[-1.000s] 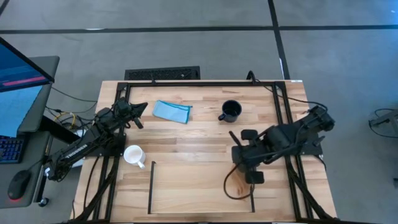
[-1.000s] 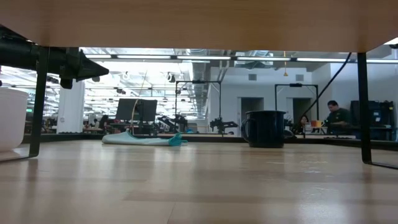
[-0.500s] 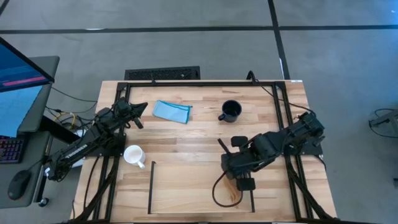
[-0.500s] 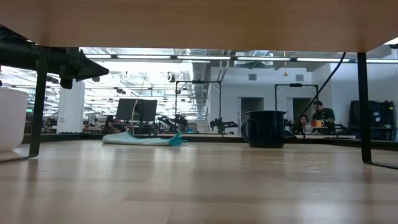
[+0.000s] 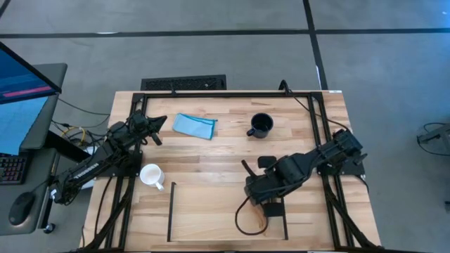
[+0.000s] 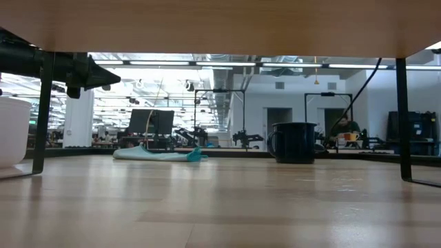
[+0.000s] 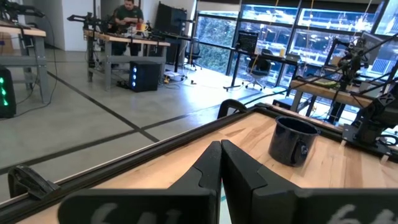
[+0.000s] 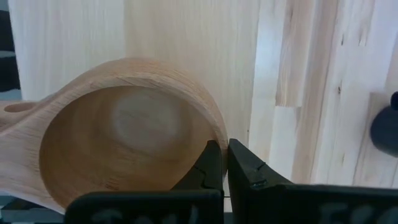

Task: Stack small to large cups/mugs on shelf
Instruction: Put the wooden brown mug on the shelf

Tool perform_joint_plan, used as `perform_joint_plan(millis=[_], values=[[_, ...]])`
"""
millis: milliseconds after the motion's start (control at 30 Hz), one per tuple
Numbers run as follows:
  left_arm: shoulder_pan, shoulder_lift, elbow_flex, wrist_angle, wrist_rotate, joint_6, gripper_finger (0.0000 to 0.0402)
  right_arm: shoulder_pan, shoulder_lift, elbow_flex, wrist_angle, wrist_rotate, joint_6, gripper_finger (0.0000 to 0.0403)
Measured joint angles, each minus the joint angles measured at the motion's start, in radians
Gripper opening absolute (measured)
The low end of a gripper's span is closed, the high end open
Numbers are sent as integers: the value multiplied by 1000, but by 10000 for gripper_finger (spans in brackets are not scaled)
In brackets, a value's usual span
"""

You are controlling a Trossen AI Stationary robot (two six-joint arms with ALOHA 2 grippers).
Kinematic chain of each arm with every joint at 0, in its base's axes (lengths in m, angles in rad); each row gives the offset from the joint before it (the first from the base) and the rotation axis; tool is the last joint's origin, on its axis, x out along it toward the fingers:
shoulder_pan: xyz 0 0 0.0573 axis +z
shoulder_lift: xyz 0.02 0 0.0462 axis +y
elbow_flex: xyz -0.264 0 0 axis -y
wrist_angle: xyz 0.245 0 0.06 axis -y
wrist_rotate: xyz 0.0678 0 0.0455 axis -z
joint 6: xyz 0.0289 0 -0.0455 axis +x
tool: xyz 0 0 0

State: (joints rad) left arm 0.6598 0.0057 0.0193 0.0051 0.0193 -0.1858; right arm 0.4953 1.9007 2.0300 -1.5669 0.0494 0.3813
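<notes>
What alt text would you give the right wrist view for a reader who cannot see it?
The right gripper, its fingers closed together on the near rim of the tan wooden cup, looks down into the empty bowl. The cup's handle runs off one edge, and pale wood planks fill the rest.

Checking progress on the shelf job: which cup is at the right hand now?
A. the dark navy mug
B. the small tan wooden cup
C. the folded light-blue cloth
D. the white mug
B: the right wrist view shows the right hand closed on the rim of the small tan wooden cup.
</notes>
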Motion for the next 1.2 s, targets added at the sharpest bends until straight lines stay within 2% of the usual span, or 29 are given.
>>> perform_joint_plan(millis=[533, 833, 1200], values=[[0, 17, 0, 0, 1, -17, 0, 0, 45, -3, -1, 0, -31, 15], [0, 23, 0, 0, 0, -17, 0, 0, 52, -9, -6, -10, -15, 75], [0, 23, 0, 0, 0, 6, 0, 0, 53, -10, -5, -14, -16, 86]])
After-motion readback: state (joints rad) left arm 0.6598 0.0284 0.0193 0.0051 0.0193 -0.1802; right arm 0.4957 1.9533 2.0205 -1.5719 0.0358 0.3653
